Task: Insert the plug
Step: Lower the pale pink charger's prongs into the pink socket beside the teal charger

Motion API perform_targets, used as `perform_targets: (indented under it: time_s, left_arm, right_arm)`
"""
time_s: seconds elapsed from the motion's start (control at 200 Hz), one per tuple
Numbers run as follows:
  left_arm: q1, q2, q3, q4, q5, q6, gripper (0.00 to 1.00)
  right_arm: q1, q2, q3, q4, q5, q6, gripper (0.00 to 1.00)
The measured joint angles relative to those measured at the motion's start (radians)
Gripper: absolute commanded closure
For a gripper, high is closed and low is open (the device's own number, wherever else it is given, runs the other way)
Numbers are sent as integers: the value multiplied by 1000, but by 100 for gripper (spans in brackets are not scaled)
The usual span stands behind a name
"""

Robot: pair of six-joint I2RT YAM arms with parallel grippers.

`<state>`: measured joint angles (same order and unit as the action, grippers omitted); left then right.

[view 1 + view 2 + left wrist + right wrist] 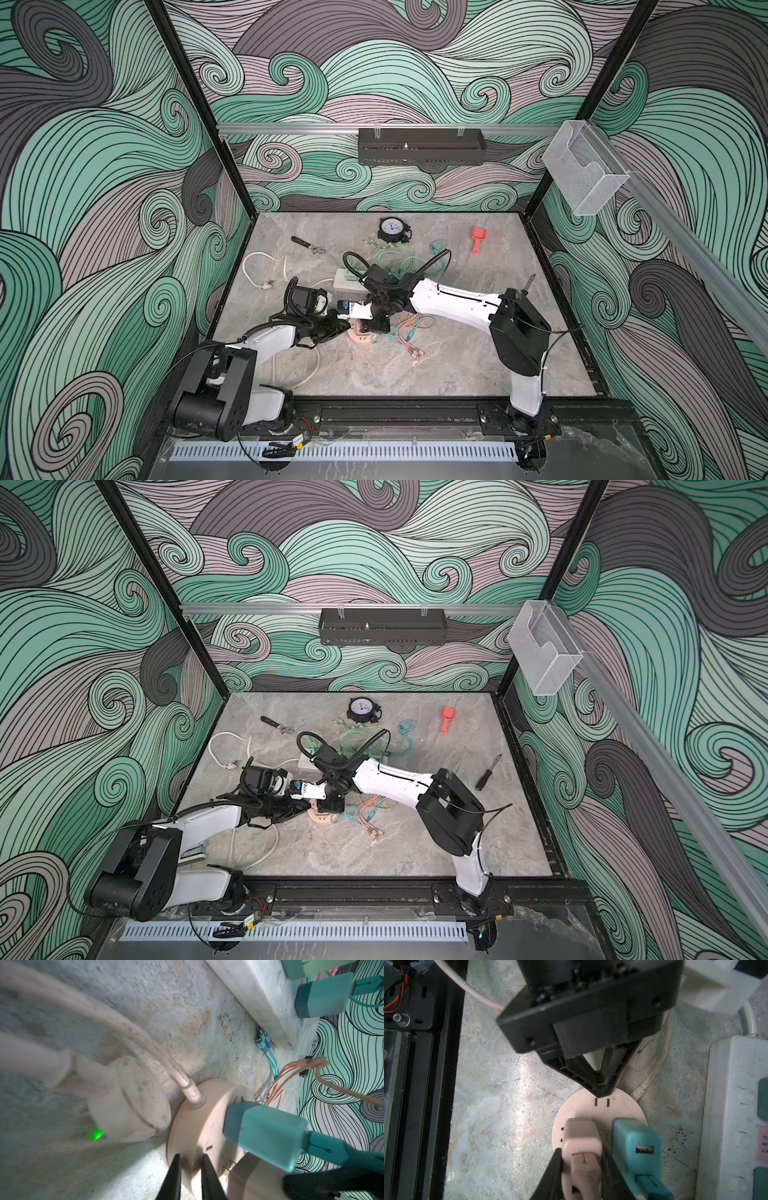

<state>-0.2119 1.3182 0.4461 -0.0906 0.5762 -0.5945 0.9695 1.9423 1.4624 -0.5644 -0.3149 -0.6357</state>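
Pinching the pink plug [581, 1136] by its two flat sides, the right gripper [581, 1152] has its fingers [550, 1176] clamped on the body, and the cable end runs back between them. The plug's long axis lies in line with those fingers. Its front end points down at the face of the round socket [581, 1109], where it stands just beside a teal adapter [636, 1147] already seated there. The coming move looks like a straight push along that axis, so the right arm does the work and nothing sideways seems called for. Across the socket, the left gripper [602, 1094] has its fingertips pressed together and holds nothing. They sit at the far rim next to an empty pair of slots [596, 1102], apparently to pin the socket down against the push.

The left wrist view gives what the right wrist view cannot. From the side, thin prongs [227, 1165] show in a gap between the plug body and the socket face, so the plug looks not fully home. The right wrist view looks down the plug's back and hides that gap, but it shows how the closed left tips sit at the rim. In both top views the two wrists crowd over the socket and cover the plug, and only the socket's edge shows beneath them.
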Motion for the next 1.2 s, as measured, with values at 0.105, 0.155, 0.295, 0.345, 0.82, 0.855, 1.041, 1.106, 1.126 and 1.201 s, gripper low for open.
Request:
perform_targets:
  time_s: [0.105,0.155,0.295,0.345,0.82,0.855,1.041,1.106,1.126,1.201]
  left_arm:
    - [0,0,3,-5,-2,0,83]
    - [0,-3,3,-8,-4,0,83]
    - [0,-14,3,-22,-12,0,84]
    - [0,-14,3,-23,-13,0,84]
    - [0,-61,24,-74,-58,0,85]
    - [0,-67,27,-81,-61,0,85]
    - [9,-121,63,-137,-99,0,81]
    - [15,-143,82,-161,-122,3,75]
    - [19,-151,89,-169,-130,6,72]
    - [32,-171,114,-199,-168,14,58]
  right_arm:
    - [5,0,0,0,13,0,100]
    - [9,0,0,0,24,0,100]
    - [20,11,-3,5,55,1,100]
    - [21,14,-3,8,58,5,100]
    - [26,-37,-135,163,72,77,100]
    - [29,-45,-154,186,72,82,100]
    - [33,-67,-222,282,75,110,100]
    - [33,-69,-226,295,76,120,100]
    - [34,-71,-226,297,76,122,100]
    - [36,-75,-226,301,81,133,97]
